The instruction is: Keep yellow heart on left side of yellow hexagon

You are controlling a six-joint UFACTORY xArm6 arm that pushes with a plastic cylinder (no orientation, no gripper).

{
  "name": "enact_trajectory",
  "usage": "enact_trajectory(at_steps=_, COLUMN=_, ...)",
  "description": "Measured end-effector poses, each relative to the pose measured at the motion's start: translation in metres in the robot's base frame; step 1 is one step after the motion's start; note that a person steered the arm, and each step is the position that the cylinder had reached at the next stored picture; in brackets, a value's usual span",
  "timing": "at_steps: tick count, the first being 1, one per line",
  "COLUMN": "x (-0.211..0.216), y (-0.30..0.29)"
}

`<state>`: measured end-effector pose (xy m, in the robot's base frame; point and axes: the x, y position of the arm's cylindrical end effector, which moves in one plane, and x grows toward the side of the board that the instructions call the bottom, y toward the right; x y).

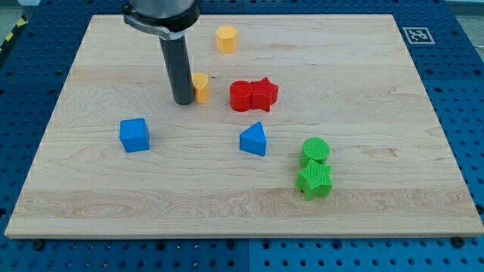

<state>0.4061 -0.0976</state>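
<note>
The yellow hexagon (225, 38) lies near the view's top, a little left of centre. The yellow heart (201, 87) lies below it and slightly to the left, partly hidden by my rod. My tip (184, 101) rests on the board right against the heart's left side, touching it or nearly so.
A red block (241, 96) and a red star (264, 93) sit together just right of the heart. A blue cube (134, 134) lies at the left, a blue triangle (254, 140) in the middle. A green circle (315, 150) and green star (314, 180) sit at the lower right.
</note>
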Motion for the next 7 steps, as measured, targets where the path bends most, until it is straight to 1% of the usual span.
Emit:
enact_trajectory(at_steps=2, x=-0.008, y=0.0)
enact_trajectory(at_steps=3, x=0.02, y=0.006)
enact_trajectory(at_steps=4, x=0.031, y=0.026)
enact_trajectory(at_steps=5, x=-0.024, y=0.025)
enact_trajectory(at_steps=7, x=-0.088, y=0.021)
